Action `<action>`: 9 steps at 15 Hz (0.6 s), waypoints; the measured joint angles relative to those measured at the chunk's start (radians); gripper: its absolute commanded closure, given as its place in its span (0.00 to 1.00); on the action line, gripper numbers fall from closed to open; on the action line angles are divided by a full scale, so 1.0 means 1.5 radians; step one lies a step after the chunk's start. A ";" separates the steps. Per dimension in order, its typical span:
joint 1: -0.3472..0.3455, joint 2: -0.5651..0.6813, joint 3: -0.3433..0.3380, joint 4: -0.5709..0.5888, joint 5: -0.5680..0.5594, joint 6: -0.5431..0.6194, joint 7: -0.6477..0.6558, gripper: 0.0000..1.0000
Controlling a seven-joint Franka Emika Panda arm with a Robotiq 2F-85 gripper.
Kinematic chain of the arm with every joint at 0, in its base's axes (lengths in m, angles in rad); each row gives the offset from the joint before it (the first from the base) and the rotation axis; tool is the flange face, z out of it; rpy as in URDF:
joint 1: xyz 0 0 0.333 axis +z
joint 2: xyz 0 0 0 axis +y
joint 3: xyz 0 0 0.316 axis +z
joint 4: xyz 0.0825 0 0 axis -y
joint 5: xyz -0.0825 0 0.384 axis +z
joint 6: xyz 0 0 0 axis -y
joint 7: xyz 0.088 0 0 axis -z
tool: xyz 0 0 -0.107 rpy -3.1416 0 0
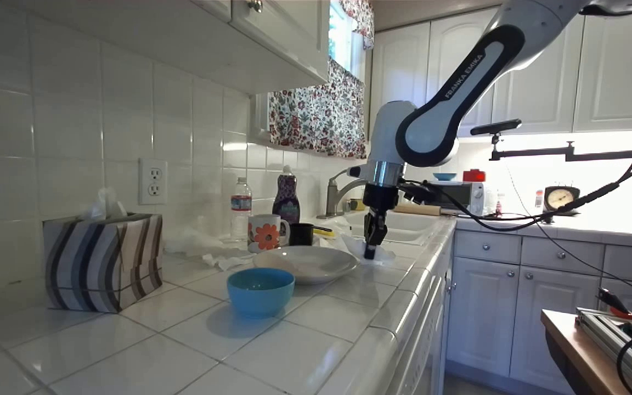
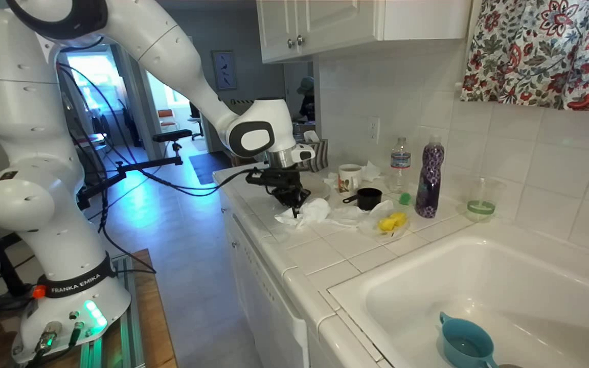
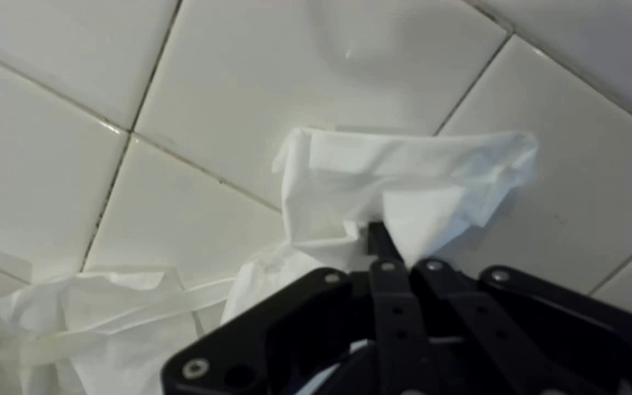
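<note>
My gripper [image 3: 401, 249] points down with its fingers close together, shut on a crumpled white tissue [image 3: 360, 159]. A fold of the tissue rises to a point between the fingers; the rest lies on the tiled counter. One fingertip is partly hidden by it. In both exterior views the gripper [image 1: 372, 253] [image 2: 295, 210] is low over the counter near its front edge, at the tissue [image 1: 384, 256] [image 2: 316, 209]. More thin white paper [image 3: 124, 323] lies at lower left in the wrist view. A white plate [image 1: 305, 263] is close beside the gripper.
Near the plate are a blue bowl [image 1: 261, 292], a striped tissue box [image 1: 102, 263], a flowered mug [image 2: 349, 179], a black cup [image 2: 369, 199], a water bottle [image 2: 400, 163], a purple bottle [image 2: 430, 179] and yellow pieces [image 2: 392, 221]. The sink [image 2: 407, 278] holds a blue cup [image 2: 466, 342].
</note>
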 measured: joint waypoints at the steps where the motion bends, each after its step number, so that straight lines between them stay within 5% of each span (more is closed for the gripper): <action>1: 0.000 0.000 0.003 0.002 0.003 0.002 -0.011 1.00; 9: -0.019 0.049 -0.026 0.068 0.005 -0.002 -0.013 1.00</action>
